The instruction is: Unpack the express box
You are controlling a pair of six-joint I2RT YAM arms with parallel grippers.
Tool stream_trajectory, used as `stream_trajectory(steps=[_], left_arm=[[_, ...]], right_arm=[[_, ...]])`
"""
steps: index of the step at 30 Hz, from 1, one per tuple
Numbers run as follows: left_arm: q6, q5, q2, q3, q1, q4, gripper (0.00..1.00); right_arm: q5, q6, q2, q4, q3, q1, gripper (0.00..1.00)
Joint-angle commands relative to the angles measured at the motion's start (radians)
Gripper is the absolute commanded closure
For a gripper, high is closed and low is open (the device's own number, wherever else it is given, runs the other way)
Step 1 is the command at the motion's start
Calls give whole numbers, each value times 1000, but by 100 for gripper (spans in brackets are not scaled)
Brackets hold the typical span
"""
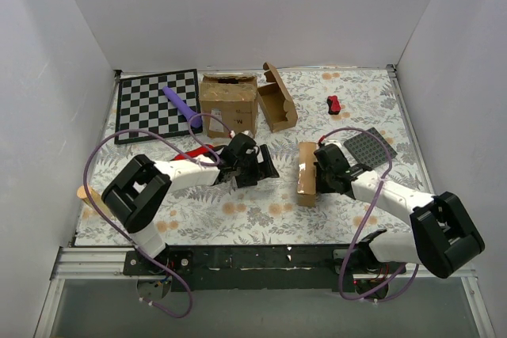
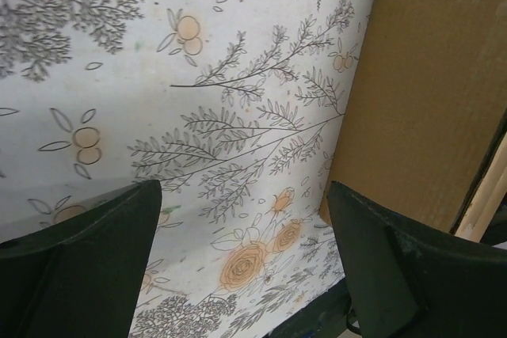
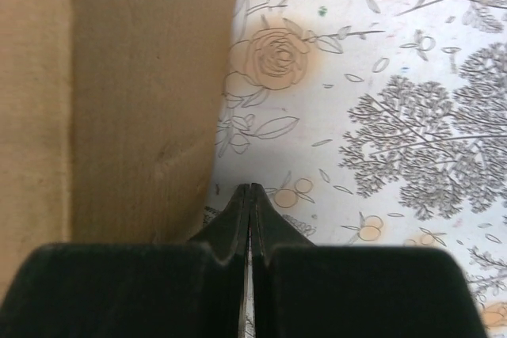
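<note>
Brown corrugated cardboard: the small flat express box [image 1: 306,173] lies on the floral-print worktop [image 1: 261,213] between the two arms, its long axis running near-to-far. The right fingers [image 3: 238,223] are pressed together on nothing, tips just beside the box's right-hand face; contact can't be confirmed. The left fingers [image 2: 79,267] are spread wide and empty, near the opposite face but apart from it, with the box ahead and off to their right. The right arm is the nearer one. Probably the left must close across the short axis. Flap state is unclear.
</note>
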Motion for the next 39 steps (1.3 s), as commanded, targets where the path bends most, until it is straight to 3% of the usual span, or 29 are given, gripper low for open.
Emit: stream_trajectory(steps=[1,3,7,10,19,27,39], left_arm=[[30,-7,32,61,-26,-43,14],[38,-7,41,77,-36,-46,15],[44,-12,65,89,-53,-58,15],[41,-29,58,78,-65,-68,15],[38,-102,-43,5,-69,-149,14],[24,-216,-145,-40,-69,-204,14],[-34,-369,-422,-126,-66,-308,9]], right_arm=[[77,34,-112,-11,-11,-27,99],[64,45,-157,-11,-16,-54,99],[-65,77,-203,-12,-29,-111,83],[-135,109,-207,20,-63,-115,80],[-390,281,-247,268,-233,-113,80],[-441,374,-275,376,-282,-64,80],[-449,417,-85,531,-240,17,79]])
